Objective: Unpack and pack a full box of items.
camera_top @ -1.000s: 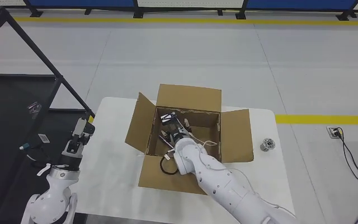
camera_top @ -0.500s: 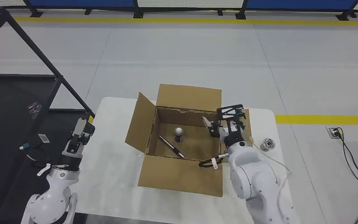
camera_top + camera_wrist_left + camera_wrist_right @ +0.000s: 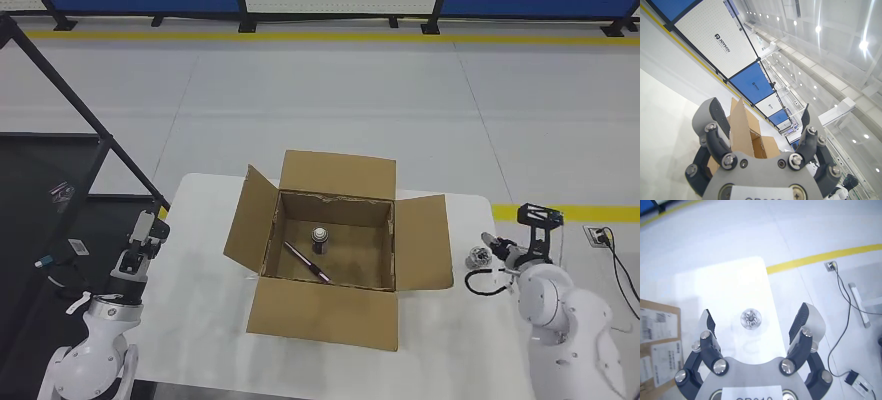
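Counting up from the top view's bottom edge: two white arms, one in each lower corner. The left gripper [image 3: 761, 106] points upward, fingers spread and empty. The right gripper [image 3: 755, 311], also spread and empty, hangs at the right end of the white table [image 3: 200, 300], near one silvery round metal piece [image 3: 479, 258] with one thin black loop [image 3: 478, 284] just beside it. At frame centre, one open brown cardboard box [image 3: 335, 175] holds two things: one slim dark pen [image 3: 305, 262] and one small dark upright bottle [image 3: 320, 238].

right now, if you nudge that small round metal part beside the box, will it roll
The round metal part seems to lie face up, so it would probably slide, not roll. Shiny, so likely slippery. Near the table edge, a push might drop it.
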Motion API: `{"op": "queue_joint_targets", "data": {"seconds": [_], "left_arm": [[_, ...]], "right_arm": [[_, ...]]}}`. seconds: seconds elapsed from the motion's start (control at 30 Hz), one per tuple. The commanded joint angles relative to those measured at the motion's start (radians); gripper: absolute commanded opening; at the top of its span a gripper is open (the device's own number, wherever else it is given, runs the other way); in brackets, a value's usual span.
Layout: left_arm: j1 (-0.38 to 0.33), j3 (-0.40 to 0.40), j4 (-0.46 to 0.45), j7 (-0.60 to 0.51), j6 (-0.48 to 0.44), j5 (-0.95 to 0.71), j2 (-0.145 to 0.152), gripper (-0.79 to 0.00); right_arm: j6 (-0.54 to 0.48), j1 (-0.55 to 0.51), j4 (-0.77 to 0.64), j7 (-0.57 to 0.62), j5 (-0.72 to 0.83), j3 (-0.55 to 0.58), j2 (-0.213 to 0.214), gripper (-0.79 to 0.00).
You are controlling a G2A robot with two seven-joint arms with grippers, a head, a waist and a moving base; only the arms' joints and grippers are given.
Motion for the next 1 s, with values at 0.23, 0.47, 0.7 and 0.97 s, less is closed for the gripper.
{"op": "queue_joint_targets", "data": {"seconds": [0.23,0.47,0.7,0.97], "left_arm": [[0.0,0.0,0.0,0.0,0.0,0.0,0.0,0.0],[0.0,0.0,0.0,0.0,0.0,0.0,0.0,0.0],[0.0,0.0,0.0,0.0,0.0,0.0,0.0,0.0],[0.0,0.0,0.0,0.0,0.0,0.0,0.0,0.0]], "right_arm": [[-0.07,0.102,0.253,0.017,0.011,-0.04,0.007,0.0],[-0.114,0.168,0.388,-0.016,0.056,-0.052,0.012,-0.083],[-0.125,0.22,0.477,-0.022,0.097,-0.053,0.018,-0.477],[-0.113,0.232,0.469,-0.049,0.124,-0.041,0.028,-0.785]]}}
